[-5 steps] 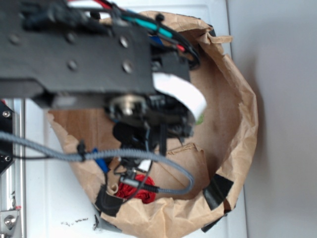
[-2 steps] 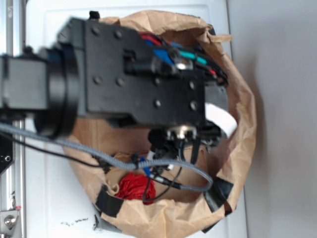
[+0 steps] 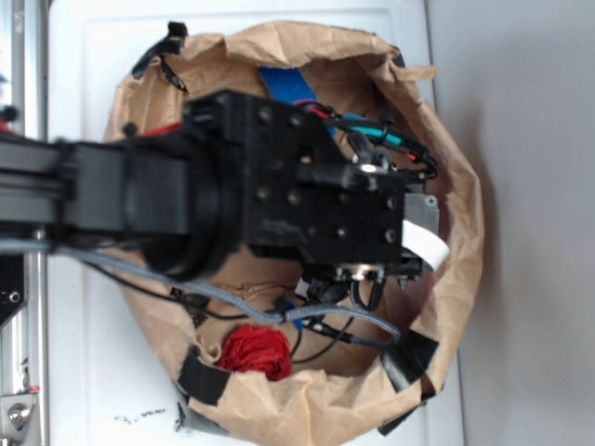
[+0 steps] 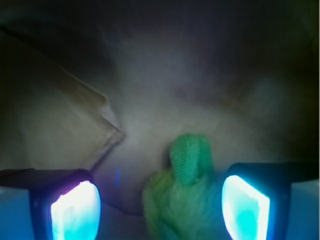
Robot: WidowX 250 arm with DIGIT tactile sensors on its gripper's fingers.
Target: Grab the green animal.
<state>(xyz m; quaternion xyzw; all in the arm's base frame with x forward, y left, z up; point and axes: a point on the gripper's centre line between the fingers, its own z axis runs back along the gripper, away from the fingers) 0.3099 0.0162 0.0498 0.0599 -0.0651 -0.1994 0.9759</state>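
Setting: a crumpled brown paper bag [image 3: 460, 242] lies open on a white tabletop [image 3: 88, 372], its rim patched with black tape; its raised walls form a shallow bowl that keeps the loose toys together.

Arm: the black robot arm [image 3: 139, 200] reaches across from the left of the exterior view and points down into the right part of the bag, hiding most of the bag's floor from that camera.

Green animal: the green animal [image 4: 182, 200], a fuzzy lime toy with a darker green limb sticking up, rests on the paper floor of the bag. In the wrist view it sits between the two fingers, nearer the right one. It cannot be seen in the exterior view, being under the arm.

Jaws: the gripper [image 4: 160, 210] is spread wide, with one lit finger at each lower corner of the wrist view. It holds nothing. Whether the right finger already touches the fur cannot be told.

Other items: a red cloth lump [image 3: 253, 349] lies near the bag's lower rim, well apart from the jaws; a blue piece [image 3: 288, 82] shows at the upper rim.

Stage, as a judgement: the jaws appear lined up either side of the toy, so closing on it seems the remaining step; a small shift toward the right finger's side might centre the grip.
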